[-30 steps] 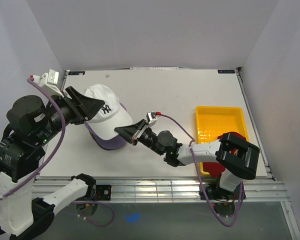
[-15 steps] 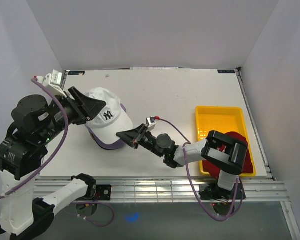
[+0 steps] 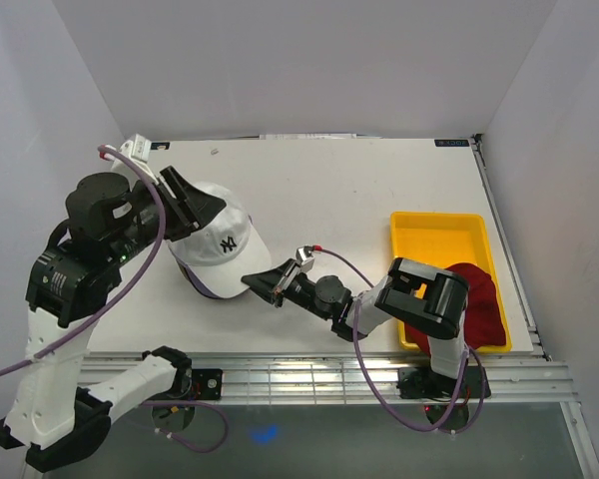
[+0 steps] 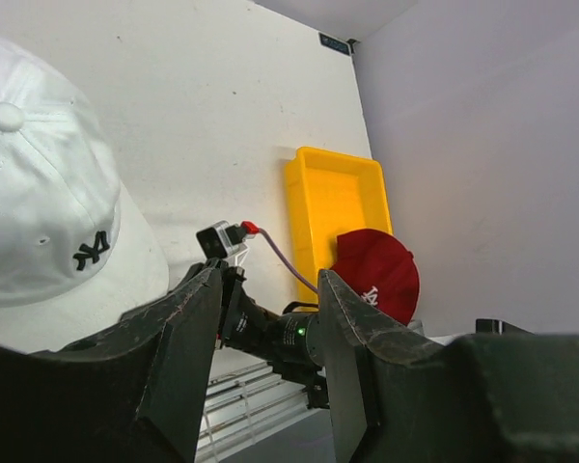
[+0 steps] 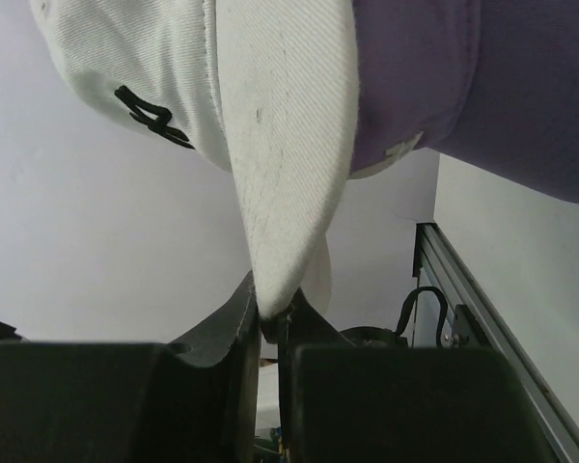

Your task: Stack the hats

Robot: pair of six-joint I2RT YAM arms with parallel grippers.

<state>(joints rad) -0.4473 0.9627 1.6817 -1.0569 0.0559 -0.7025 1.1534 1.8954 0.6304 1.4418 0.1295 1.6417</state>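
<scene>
Moved since a second ago: right tool (image 3: 262, 283) has drawn closer to the near edge and taken the white cap (image 3: 218, 238) slightly that way. The right arm's elbow has swung left over the tray, uncovering the red cap. The left arm has turned toward the desk's middle.
Right tool: pressed together on the tip of the white cap's brim. In the wrist view the brim edge runs down into the slit between the two fingers.
Left tool (image 4: 268, 285): half open. It hovers well above the white cap's crown, on the far-left side. It does not touch the fabric.
White cap: on the left half of the desk (image 3: 359, 190), closer to the near edge than the far one. Black logo on the front panel, brim pointing near-right.
Lavender cap (image 5: 482, 87): under the white cap, crown covered. From above only a strip shows below the white brim on the near side. Whether the pair rests fully on the desk cannot be told.
Red cap (image 3: 477, 304): lies on the tray (image 3: 434, 232), covering its near-right corner. It is well apart from the other two caps.
Tray: yellow, along the right edge of the desk.
Stack status: white over lavender, red cap not on them.
</scene>
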